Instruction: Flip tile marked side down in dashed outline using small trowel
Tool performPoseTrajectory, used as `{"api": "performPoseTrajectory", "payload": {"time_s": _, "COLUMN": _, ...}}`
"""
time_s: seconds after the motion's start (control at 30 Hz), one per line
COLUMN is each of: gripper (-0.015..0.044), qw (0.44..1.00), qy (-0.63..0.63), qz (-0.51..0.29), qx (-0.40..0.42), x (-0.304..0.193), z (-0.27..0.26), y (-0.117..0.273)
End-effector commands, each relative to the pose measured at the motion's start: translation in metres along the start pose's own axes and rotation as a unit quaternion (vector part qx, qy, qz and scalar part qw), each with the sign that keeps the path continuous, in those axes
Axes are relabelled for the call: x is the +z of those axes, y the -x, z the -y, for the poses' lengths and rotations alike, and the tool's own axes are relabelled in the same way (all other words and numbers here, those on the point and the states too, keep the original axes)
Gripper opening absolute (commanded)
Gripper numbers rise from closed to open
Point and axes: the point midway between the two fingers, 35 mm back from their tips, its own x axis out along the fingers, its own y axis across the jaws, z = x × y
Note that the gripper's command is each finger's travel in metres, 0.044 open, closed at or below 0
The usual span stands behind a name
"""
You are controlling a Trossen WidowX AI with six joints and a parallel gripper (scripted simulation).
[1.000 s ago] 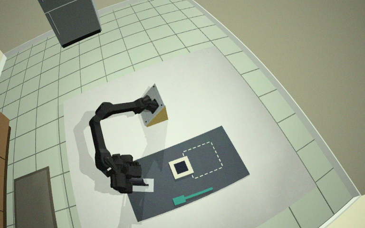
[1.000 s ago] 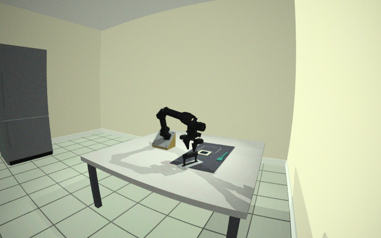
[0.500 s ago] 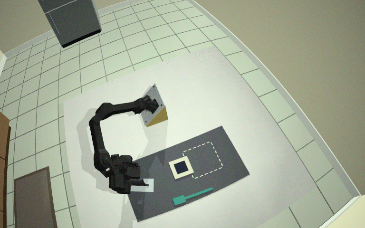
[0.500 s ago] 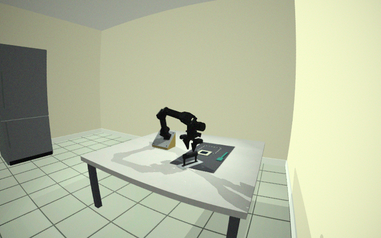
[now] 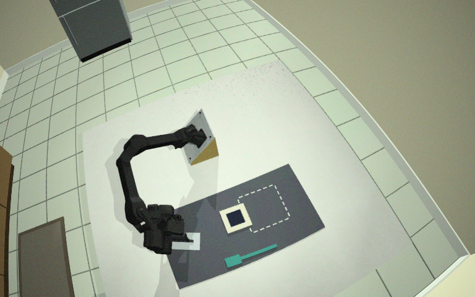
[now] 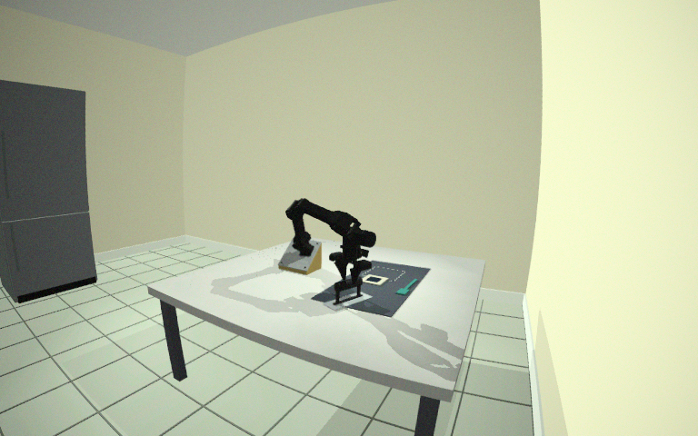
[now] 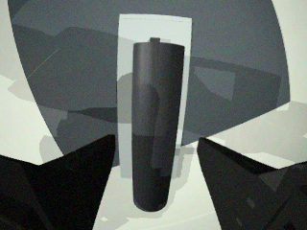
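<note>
The cream tile (image 5: 235,218) (image 6: 374,280) lies flat on the dark mat (image 5: 301,195) (image 6: 398,304), its dark square mark facing up. It covers part of the left side of the dashed outline (image 5: 274,185) and lies mostly outside it. The trowel (image 5: 196,241) (image 6: 365,297) (image 7: 155,96) has a pale flat blade, partly on the mat's left end, and a raised black handle. My gripper (image 6: 350,279) (image 7: 156,143) is open just above the handle, with one finger on each side of it in the wrist view. The fingertips are hidden in the top view.
A teal paddle-shaped tool (image 5: 233,260) (image 6: 406,287) lies along the mat's near long edge in the top view. The arm's base stands on a sloped block (image 5: 206,152) (image 6: 314,259) behind the mat. The pale table (image 5: 245,104) (image 6: 246,313) extends around the mat.
</note>
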Motion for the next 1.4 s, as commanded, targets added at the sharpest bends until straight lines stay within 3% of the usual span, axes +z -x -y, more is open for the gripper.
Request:
{"api": "performPoseTrajectory", "payload": {"time_s": 0.0, "gripper": 0.0270, "qw": 1.000, "qy": 0.001, "qz": 0.002, "qx": 0.002, "x": 0.0000, "z": -0.0013, "y": -0.0078}}
{"api": "performPoseTrajectory", "payload": {"time_s": 0.23, "gripper": 0.0270, "qw": 1.000, "qy": 0.001, "qz": 0.001, "qx": 0.002, "x": -0.0002, "z": -0.0018, "y": -0.0165}}
{"api": "performPoseTrajectory", "payload": {"time_s": 0.43, "gripper": 0.0132, "qw": 1.000, "qy": 0.001, "qz": 0.001, "qx": 0.002, "x": -0.0002, "z": -0.0018, "y": -0.0165}}
{"api": "performPoseTrajectory", "payload": {"time_s": 1.17, "gripper": 0.0130, "qw": 1.000, "qy": 0.004, "qz": 0.001, "qx": 0.002, "x": -0.0002, "z": -0.0018, "y": -0.0165}}
{"api": "performPoseTrajectory", "payload": {"time_s": 1.37, "gripper": 0.0130, "qw": 0.997, "qy": 0.083, "qz": 0.002, "qx": 0.002, "x": -0.0002, "z": -0.0018, "y": -0.0165}}
